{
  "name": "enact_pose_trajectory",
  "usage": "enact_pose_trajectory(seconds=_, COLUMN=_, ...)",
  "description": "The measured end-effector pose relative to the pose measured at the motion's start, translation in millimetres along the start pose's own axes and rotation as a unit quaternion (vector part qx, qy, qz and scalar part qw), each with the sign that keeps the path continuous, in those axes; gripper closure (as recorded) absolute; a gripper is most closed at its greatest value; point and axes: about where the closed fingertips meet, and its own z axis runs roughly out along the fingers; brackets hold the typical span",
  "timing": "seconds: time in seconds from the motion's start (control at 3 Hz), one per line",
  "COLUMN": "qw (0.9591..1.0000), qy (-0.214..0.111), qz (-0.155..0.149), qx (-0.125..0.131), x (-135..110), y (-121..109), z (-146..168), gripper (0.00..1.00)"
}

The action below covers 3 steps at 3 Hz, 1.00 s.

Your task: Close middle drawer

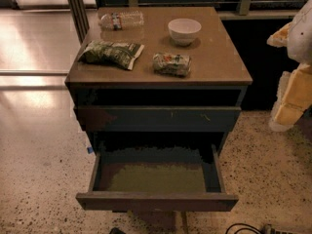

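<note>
Single view, high and in front of cabinet (219,57), angled down, fairly near; open drawer (156,201) at bottom centre; gripper (293,95) at right edge

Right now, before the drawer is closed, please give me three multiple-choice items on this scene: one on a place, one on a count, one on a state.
1. Where is the pincer?
A. inside the middle drawer
B. at the right edge of the view, beside the cabinet
C. on the cabinet top

2. How many snack bags lie on the cabinet top?
A. one
B. four
C. two

3. The middle drawer is:
A. pulled far out
B. fully shut
C. lifted out onto the floor

Answers:
1 B: it hangs to the right of the cabinet, apart from the drawer.
2 C: a larger bag and a smaller one lie side by side.
3 A: its olive floor is exposed.
</note>
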Motion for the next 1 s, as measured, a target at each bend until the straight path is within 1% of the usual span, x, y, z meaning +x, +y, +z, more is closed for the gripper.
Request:
enact_pose_trajectory(seconds=0.33, qw=1.0, qy=0.0, qz=0.0, qx=0.0, x=0.0, y=0.0, z=0.0, gripper=0.0)
enact_pose_trajectory(seconds=0.67, qw=1.0, qy=0.0, qz=0.0, qx=0.0, x=0.0, y=0.0, z=0.0, gripper=0.15)
enact_pose_trajectory(seconds=1.0, qw=1.0, qy=0.0, qz=0.0, qx=0.0, x=0.0, y=0.0, z=0.0, gripper=0.38)
